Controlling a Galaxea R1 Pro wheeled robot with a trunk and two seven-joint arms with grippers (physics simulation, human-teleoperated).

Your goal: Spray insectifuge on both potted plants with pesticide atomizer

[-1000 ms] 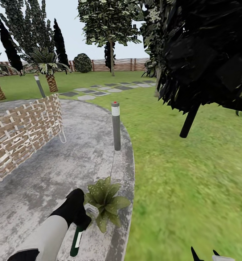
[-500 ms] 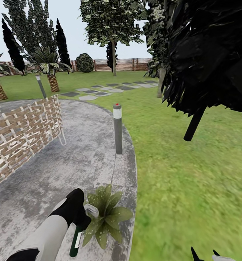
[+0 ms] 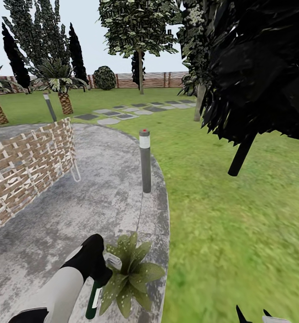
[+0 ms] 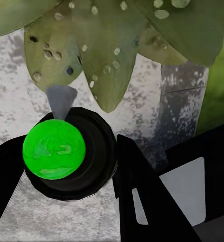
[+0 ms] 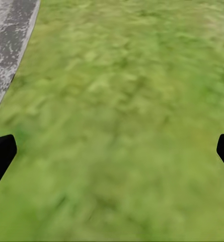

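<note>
My left gripper (image 3: 99, 272) is shut on the pesticide atomizer (image 3: 94, 297), a dark green bottle with a white label hanging below my black hand. Its whitish trigger head (image 3: 113, 261) points at one of the potted plants (image 3: 129, 274), a low rosette of olive leaves at the patio's edge. In the left wrist view the atomizer's green top (image 4: 54, 148) sits between my black fingers (image 4: 142, 189), its nozzle aimed at droplet-speckled leaves (image 4: 104, 50). My right gripper (image 3: 252, 315) is open above the lawn (image 5: 122, 111), holding nothing.
A grey bollard lamp (image 3: 145, 160) stands on the patio rim just beyond the plant. A woven wicker screen (image 3: 28, 163) runs along the left. A dark-leaved tree (image 3: 241, 154) overhangs the grass on the right. Stepping stones (image 3: 122, 112) lead toward a slatted fence (image 3: 160, 80).
The whole view has shifted slightly, so the plant now sits lower in the picture. My left gripper keeps hold of the atomizer beside the plant. The right gripper stays as it was.
</note>
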